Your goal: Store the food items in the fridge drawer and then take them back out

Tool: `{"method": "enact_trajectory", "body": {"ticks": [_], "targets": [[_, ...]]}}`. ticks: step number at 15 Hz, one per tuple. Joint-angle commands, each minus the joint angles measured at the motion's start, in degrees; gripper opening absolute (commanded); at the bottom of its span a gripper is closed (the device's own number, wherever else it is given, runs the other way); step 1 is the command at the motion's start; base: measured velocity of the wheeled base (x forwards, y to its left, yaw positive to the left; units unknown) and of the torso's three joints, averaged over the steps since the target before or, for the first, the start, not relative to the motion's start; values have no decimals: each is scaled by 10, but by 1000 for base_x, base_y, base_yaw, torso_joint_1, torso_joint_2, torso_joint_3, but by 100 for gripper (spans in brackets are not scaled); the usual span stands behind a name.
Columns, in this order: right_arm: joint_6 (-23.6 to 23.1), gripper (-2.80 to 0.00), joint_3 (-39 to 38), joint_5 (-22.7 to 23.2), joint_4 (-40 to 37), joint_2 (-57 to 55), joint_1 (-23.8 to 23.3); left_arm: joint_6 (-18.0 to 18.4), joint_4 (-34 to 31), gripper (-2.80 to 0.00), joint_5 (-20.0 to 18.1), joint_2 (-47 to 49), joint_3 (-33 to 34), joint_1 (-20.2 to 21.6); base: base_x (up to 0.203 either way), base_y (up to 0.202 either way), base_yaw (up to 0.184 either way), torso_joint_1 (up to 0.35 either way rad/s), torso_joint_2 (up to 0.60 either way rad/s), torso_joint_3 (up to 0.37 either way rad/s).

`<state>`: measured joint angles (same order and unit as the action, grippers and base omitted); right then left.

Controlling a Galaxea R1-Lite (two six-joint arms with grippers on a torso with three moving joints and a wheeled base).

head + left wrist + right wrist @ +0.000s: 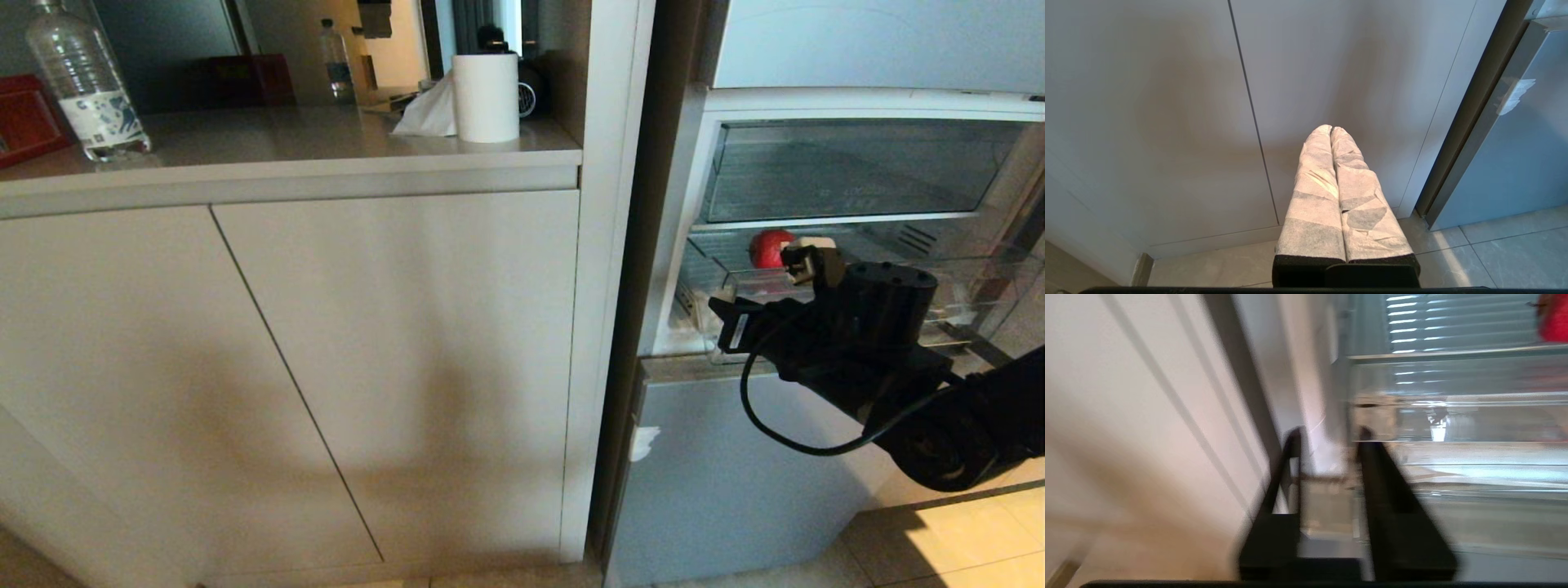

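1. While the fridge stands open beside the pale cupboard (392, 367), the right tool (763, 294) is in front of the clear fridge drawer (971, 298), at the drawer's left front corner.
2. In the right wrist view the two dark fingers (1392, 506) of this tool stand a little apart, with a gap between them and nothing held in it.
3. A round red fruit (769, 247) lies inside the drawer, near its left end, just behind the tool; in the right wrist view it shows at the edge as a red patch (1553, 320).
4. Above the drawer sits a deeper clear bin (849, 171).
5. The left tool (1331, 130) hangs low before the cupboard doors, over the tiled floor (1494, 257); its wrapped fingers are pressed together and hold nothing.
6. On the surface (269, 139) above the cupboard stand a water bottle (86, 82) and a white paper roll (486, 98).
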<state>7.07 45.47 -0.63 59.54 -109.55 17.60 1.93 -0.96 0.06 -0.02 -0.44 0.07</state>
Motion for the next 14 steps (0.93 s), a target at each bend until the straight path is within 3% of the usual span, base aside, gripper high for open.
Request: {"method": "enact_trajectory", "body": {"ticks": [1, 10, 14], "targets": [[5, 0, -40, -2, 3, 50, 6, 0, 0, -280, 0, 0, 0, 0, 0, 0, 0, 0, 0, 0], [7, 0, -225, -51, -3, 248, 5, 0, 0, -280, 0, 0, 0, 0, 0, 0, 0, 0, 0, 0], [4, 0, -222, -103, -46, 311, -14, 0, 0, -280, 0, 0, 0, 0, 0, 0, 0, 0, 0, 0]]}}
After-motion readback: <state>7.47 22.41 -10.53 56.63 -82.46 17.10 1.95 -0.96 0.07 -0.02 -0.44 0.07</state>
